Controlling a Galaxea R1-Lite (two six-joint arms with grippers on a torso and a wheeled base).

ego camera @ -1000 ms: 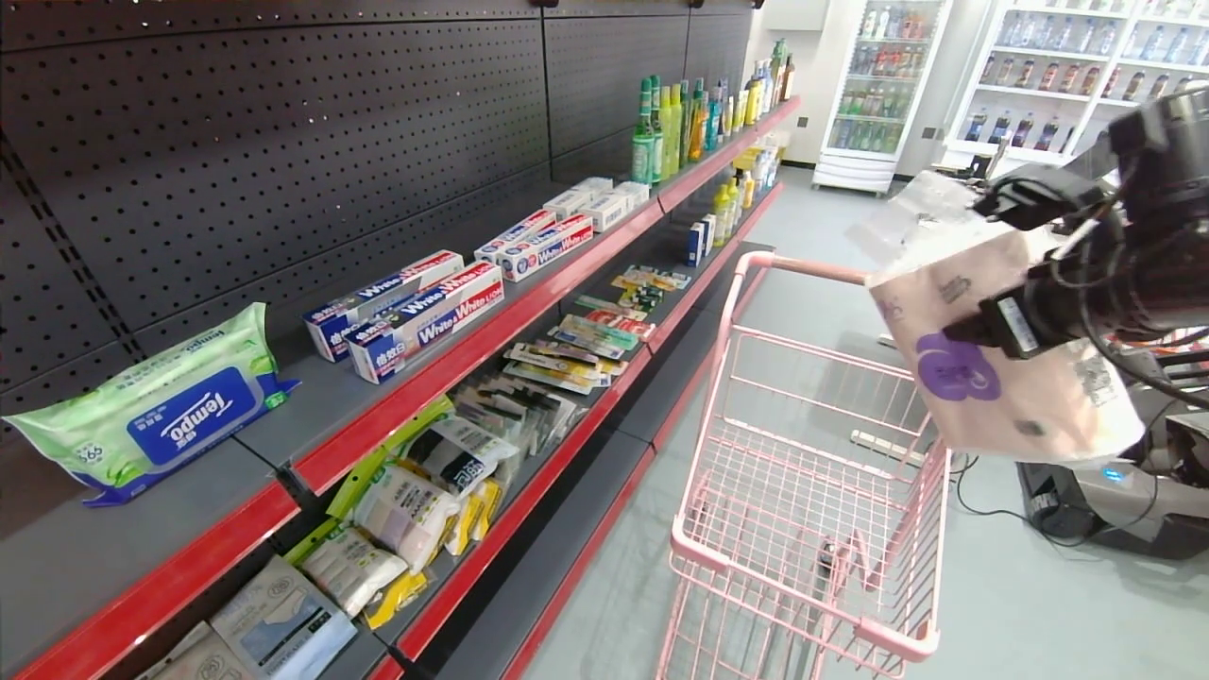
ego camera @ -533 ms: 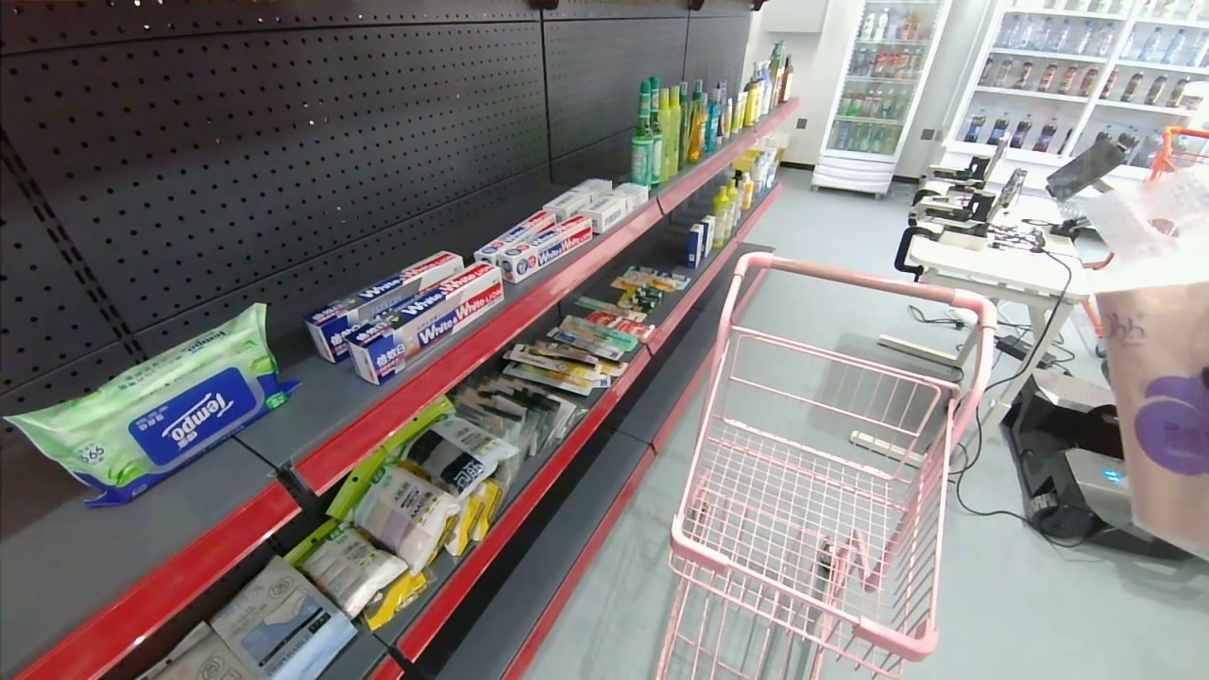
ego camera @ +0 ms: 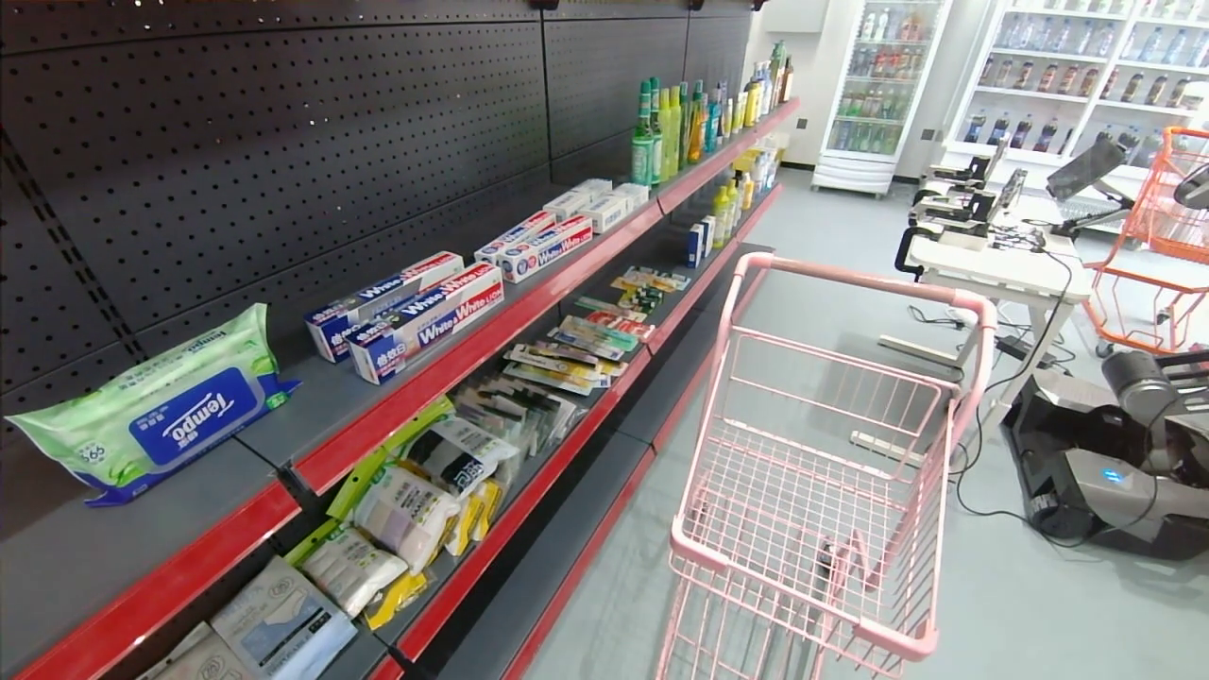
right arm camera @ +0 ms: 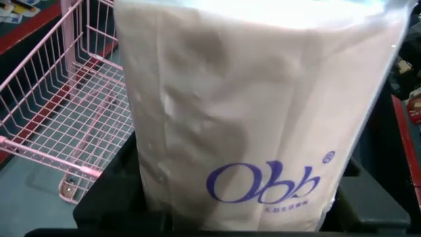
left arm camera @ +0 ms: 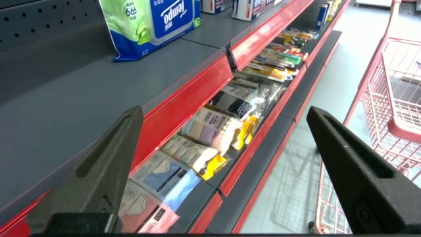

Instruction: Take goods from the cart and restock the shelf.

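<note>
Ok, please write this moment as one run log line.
left gripper: open, at shelf | right gripper: holds paper pack | cart: beside shelf

Open grey shelf board lies on the near side of the wipes pack, and a narrower gap separates that pack from the toothpaste boxes beyond. Beneath the pack, crowded packets seem to leave little room. The pink cart stands in the aisle beside the shelf.

The cart is pink coated metal wire, the shelf is matt grey metal with a glossy red edge, the wipes are in shiny plastic, and the tissue pack is in smooth clear film.
</note>
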